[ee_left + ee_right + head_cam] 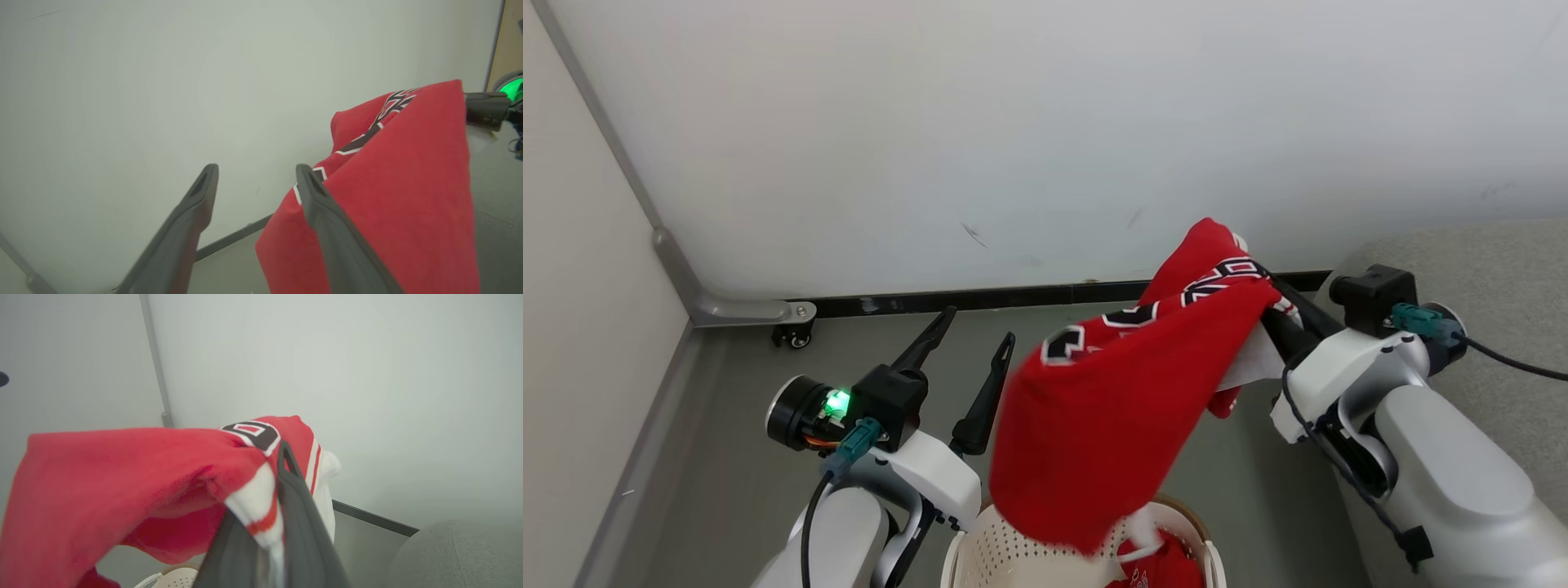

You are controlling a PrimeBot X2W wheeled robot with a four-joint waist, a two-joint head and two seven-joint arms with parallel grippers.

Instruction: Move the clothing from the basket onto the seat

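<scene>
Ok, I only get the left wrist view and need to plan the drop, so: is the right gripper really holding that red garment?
Observer: Yes. The right gripper is shut on the garment, with the white trim pinched between its fingers.
Operator: Which way is the sofa?
Observer: On the robot's right. In the head view the sofa sits just beyond the right arm.
Operator: Is anything else in the basket?
Observer: Yes. A second garment, also red, lies inside the basket, below the hanging one.
</scene>
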